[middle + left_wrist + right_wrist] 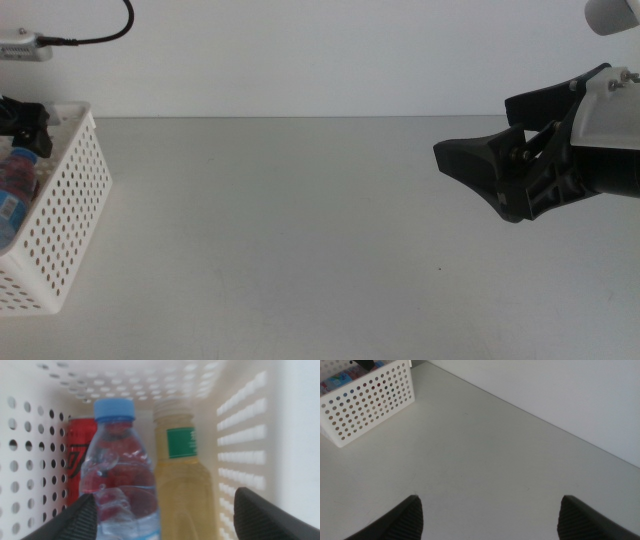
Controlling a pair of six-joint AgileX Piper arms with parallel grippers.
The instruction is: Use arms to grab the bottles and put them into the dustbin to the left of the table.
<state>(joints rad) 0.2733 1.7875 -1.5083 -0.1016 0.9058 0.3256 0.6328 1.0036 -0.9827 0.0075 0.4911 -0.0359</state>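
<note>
The white perforated dustbin (62, 215) stands at the table's (300, 230) left edge. Three bottles lie side by side in it: a clear blue-capped water bottle (117, 470), a yellow tea bottle with a green label (182, 475) and a red soda can (80, 455). My left gripper (165, 510) hangs open just above them inside the dustbin's walls (240, 435), holding nothing. In the middle view it shows as a black shape (25, 115) over the dustbin's far rim. My right gripper (472, 125) hovers open and empty over the table's right side, far from the dustbin (370, 405).
A white wall runs behind the table. A black cable with a small white box (25, 48) hangs at the upper left above the dustbin. A white rounded part (612, 14) shows at the top right corner.
</note>
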